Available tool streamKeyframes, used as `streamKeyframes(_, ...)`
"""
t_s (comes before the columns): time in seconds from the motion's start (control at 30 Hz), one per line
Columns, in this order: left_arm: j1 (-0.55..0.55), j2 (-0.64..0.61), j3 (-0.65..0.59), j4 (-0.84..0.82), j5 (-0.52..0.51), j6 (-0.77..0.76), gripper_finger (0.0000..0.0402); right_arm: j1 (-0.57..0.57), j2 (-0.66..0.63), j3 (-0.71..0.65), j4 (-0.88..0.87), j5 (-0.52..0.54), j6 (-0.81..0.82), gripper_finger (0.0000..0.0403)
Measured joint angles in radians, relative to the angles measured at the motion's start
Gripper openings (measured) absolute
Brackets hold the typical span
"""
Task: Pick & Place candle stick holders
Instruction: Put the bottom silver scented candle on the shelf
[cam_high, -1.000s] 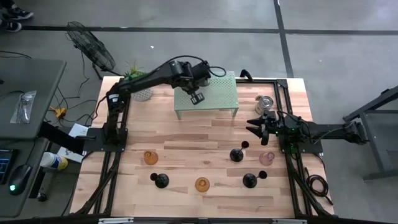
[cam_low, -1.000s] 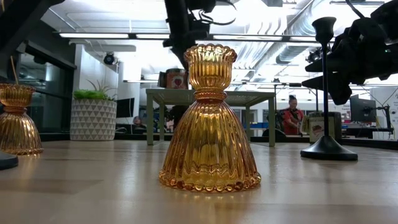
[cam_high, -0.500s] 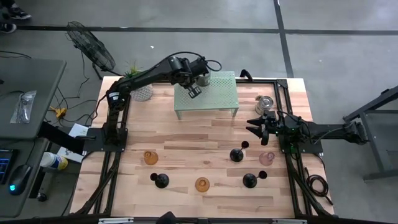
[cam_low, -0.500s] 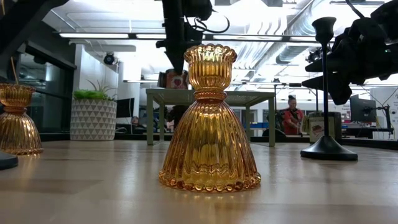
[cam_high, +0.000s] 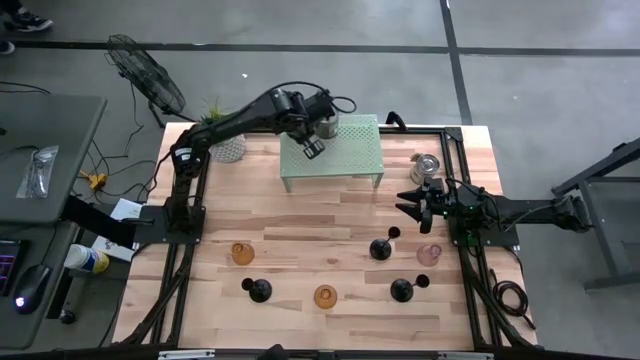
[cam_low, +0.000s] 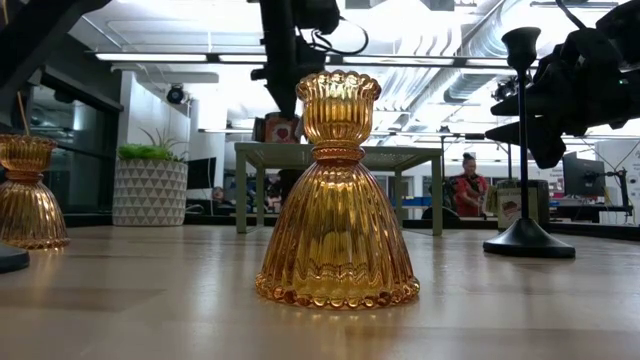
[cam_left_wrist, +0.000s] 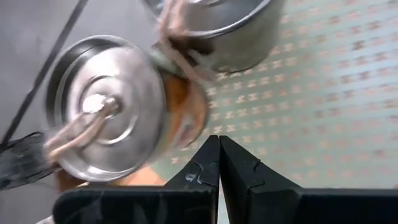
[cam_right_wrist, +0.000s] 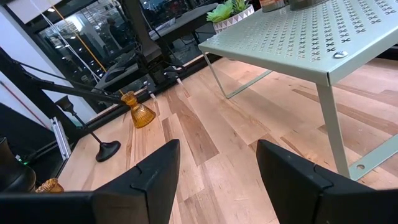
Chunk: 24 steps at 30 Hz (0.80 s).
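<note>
A: The left gripper (cam_high: 313, 147) is hovering over the pale green perforated shelf (cam_high: 350, 150), fingers pressed together, carrying nothing. Right beside it, a silver cup (cam_left_wrist: 109, 121) is standing on the shelf's far left corner, a second silver cup (cam_left_wrist: 221, 28) touching it.

B: So the shelf is looking like the drop spot, cups being grouped at one corner, probably to leave room?

A: That's my guess. The right gripper (cam_high: 418, 203) is waiting at the table's right side, jaws parted, empty, near a third silver cup (cam_high: 427, 167).

B: And the rest?

A: Three black stemmed holders (cam_high: 381, 247), two amber glass holders (cam_low: 336, 195) and the pink glass holder (cam_high: 430, 254) are sitting on the wooden table (cam_high: 300, 215), well apart.

B: Any labels?

A: No readable writing anywhere.
</note>
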Motion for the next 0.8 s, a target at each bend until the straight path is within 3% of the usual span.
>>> streamKeyframes(0.27,-0.028,0.012,0.002,0.122,0.113,0.101,0.0000,0.000,0.000,0.000,0.000,0.000,0.000,0.0206)
streamKeyframes(0.8,-0.022,0.068,0.001,0.224,0.016,0.266,0.0000,0.000,0.000,0.000,0.000,0.000,0.000,0.0206)
